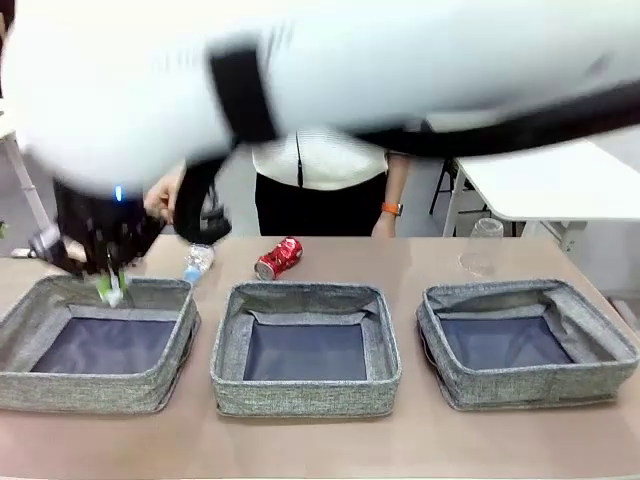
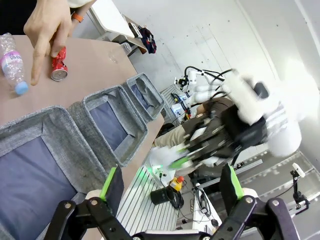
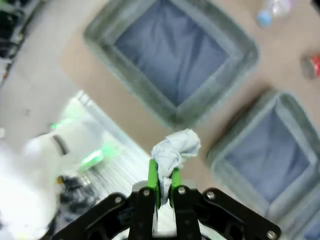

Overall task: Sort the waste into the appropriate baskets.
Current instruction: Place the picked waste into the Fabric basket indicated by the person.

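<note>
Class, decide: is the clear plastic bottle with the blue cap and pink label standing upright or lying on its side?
Lying on its side. The clear blue-capped bottle rests lengthwise on the brown table, cap pointing sideways.

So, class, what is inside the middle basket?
The middle basket shows just its dark lining, no waste visible. Its near wall covers the floor's closest strip.
</note>
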Robot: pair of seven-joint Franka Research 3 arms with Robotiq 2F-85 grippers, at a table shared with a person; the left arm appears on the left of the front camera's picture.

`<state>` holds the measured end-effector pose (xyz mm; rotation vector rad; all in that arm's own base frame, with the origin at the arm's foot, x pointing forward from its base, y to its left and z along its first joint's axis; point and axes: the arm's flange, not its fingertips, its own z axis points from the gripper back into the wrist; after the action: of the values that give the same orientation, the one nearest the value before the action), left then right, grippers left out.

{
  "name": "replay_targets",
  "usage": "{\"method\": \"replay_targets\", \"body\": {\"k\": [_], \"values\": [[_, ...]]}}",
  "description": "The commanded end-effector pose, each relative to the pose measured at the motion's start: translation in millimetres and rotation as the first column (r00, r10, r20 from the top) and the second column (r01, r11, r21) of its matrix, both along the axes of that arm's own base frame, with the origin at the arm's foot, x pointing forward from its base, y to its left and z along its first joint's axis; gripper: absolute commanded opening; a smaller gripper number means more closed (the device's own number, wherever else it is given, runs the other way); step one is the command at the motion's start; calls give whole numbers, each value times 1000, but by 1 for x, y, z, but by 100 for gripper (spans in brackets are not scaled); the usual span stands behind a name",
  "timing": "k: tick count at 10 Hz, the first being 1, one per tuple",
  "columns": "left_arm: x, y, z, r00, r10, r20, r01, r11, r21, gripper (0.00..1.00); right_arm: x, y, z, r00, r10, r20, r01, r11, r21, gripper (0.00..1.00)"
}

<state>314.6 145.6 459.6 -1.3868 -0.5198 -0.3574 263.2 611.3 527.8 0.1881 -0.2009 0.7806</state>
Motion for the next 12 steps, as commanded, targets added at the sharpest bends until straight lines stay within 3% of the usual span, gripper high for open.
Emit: {"method": "replay_targets", "body": {"k": [1, 2, 3, 4, 5, 6, 7, 8, 10, 12], "values": [[0, -1, 3, 1000, 1, 23, 0, 1000, -18, 100, 31, 7, 40, 948, -239, 212, 252, 967, -36, 10], [0, -1, 3, 1000, 1, 23, 0, 1000, -18, 100, 0, 0, 0, 1000, 0, 0, 0, 1000, 0, 10], [0, -1, 3, 1000, 1, 23, 0, 1000, -18, 100, 0, 0, 0, 1000, 0, 0, 0, 1000, 0, 10], [0, -1, 3, 1000, 1, 23, 0, 1000, -18, 100, 13, 9, -8, 994, -46, 100, 49, 998, -30, 10], [0, -1, 3, 1000, 1, 23, 0, 1000, -18, 100, 39, 12, -34, 975, -175, 134, 188, 978, -90, 10], [0, -1, 3, 1000, 1, 23, 0, 1000, -18, 100, 54, 11, -55, 988, -129, 86, 128, 992, 14, 10], [0, -1, 3, 1000, 1, 23, 0, 1000, -18, 100, 68, 6, -70, 986, -124, 112, 123, 992, 11, 10], [0, -1, 3, 1000, 1, 23, 0, 1000, -18, 100, 78, -1, -78, 987, -97, 124, 87, 992, 90, 10], [0, -1, 3, 1000, 1, 23, 0, 1000, -18, 100, 90, -6, -87, 999, 1, 52, -13, 973, 232, 10], [0, -1, 3, 1000, 1, 23, 0, 1000, -18, 100, 93, 2, -97, 1000, -3, 4, 2, 985, 171, 10]]}}
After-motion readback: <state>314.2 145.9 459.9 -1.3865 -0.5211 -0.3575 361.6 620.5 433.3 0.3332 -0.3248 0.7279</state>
